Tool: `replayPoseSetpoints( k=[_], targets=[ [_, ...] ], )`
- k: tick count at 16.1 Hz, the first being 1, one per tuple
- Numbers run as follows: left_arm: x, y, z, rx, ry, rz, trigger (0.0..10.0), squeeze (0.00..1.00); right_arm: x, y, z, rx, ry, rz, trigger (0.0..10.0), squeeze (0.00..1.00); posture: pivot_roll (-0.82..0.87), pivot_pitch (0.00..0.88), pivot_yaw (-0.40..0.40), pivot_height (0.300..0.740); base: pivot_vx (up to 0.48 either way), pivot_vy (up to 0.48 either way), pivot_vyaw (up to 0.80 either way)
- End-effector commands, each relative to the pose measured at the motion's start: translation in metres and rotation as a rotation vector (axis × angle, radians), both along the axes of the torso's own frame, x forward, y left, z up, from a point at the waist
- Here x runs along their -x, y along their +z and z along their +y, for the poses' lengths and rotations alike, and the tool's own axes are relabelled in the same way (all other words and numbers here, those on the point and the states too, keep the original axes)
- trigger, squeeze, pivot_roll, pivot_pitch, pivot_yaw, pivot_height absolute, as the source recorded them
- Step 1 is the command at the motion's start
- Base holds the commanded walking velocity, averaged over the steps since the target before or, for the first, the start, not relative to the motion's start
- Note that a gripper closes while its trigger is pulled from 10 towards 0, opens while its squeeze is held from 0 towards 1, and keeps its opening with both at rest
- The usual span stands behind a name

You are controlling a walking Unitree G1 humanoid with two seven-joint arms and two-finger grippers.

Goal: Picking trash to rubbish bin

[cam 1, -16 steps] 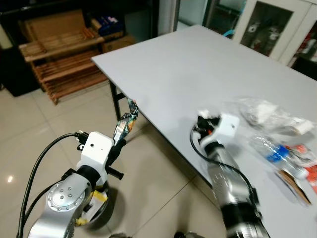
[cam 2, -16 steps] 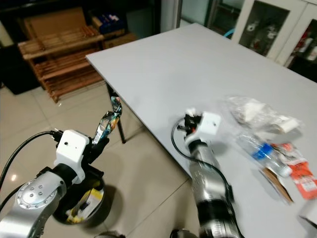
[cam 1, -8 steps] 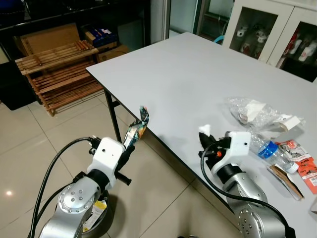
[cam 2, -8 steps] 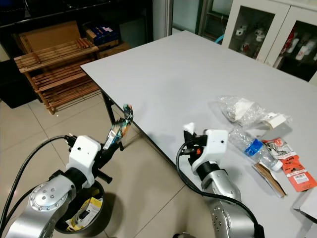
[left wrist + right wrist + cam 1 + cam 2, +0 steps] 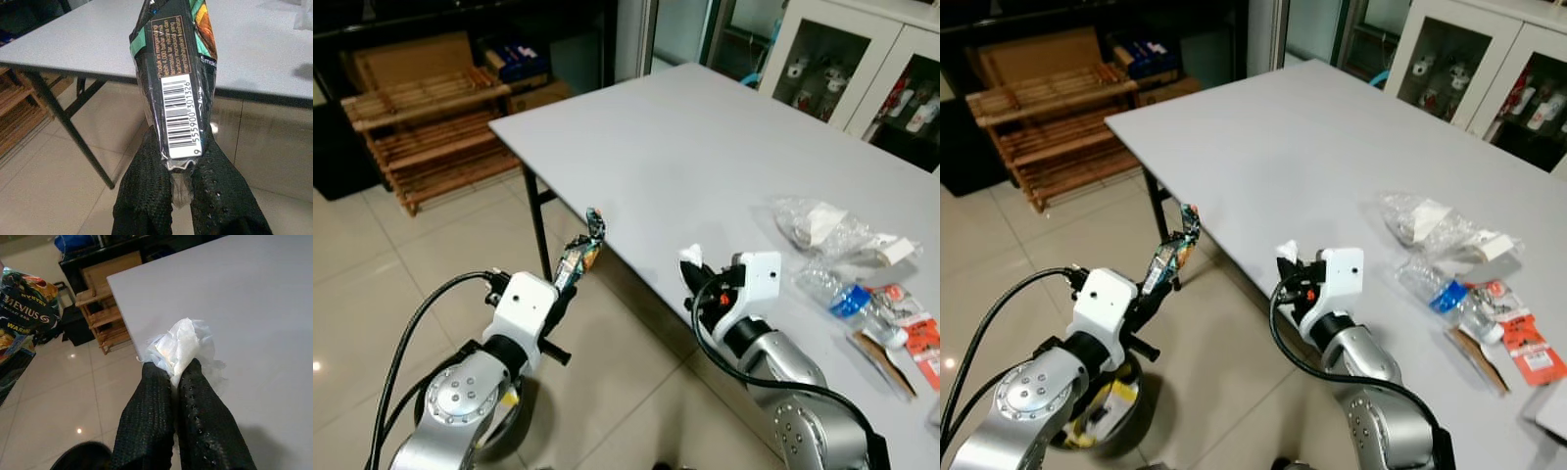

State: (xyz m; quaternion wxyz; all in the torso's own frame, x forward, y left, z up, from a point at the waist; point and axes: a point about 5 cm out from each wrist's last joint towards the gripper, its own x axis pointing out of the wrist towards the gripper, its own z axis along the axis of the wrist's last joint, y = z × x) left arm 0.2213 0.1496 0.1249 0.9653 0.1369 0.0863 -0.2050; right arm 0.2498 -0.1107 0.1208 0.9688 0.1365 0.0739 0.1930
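My left gripper is shut on a crumpled dark cigarette packet with a barcode, held up over the floor beside the table's near edge. My right gripper is shut on a wad of white tissue, low over the grey table near its front edge. A dark rubbish bin with trash inside stands on the floor beneath my left arm. More trash lies at the table's right: a clear plastic bag, a crushed bottle and red wrappers.
A wooden slatted rack stands against the dark back wall to the left. White glass-door cabinets stand behind the table. A black table leg drops to the tiled floor near my left gripper.
The view has shifted slightly. My right gripper with the tissue has moved a little left toward the table's edge. My left gripper still holds the packet in about the same place.
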Motion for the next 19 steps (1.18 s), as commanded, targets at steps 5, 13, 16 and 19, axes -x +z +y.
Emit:
replayPoseSetpoints(
  k=[5, 13, 16, 19],
  targets=[
    [0.002, 0.003, 0.0, -0.011, 0.011, -0.021, 10.0, 0.0, 0.002, -0.006, -0.003, 0.021, 0.009, 0.034, 10.0, 0.0, 0.04, 0.01, -0.03, 0.74, -0.341, 0.0, 0.0],
    [0.012, -0.021, 0.016, 0.044, 0.193, 0.039, 10.0, 0.0, 0.013, -0.053, -0.008, 0.213, 0.105, 0.15, 10.0, 0.0, 0.05, 0.013, -0.059, 0.74, -0.148, 0.0, 0.2],
    [0.019, -0.033, 0.023, -0.004, 0.229, 0.045, 10.0, 0.0, 0.013, -0.077, -0.016, 0.254, 0.094, 0.226, 10.0, 0.0, 0.06, 0.024, -0.077, 0.74, 0.0, 0.0, 0.8],
    [0.021, -0.034, 0.027, -0.011, 0.258, 0.03, 10.0, 0.0, 0.008, -0.086, -0.009, 0.258, 0.124, 0.242, 10.0, 0.0, 0.08, 0.026, -0.089, 0.74, 0.0, 0.0, 0.8]
  ],
)
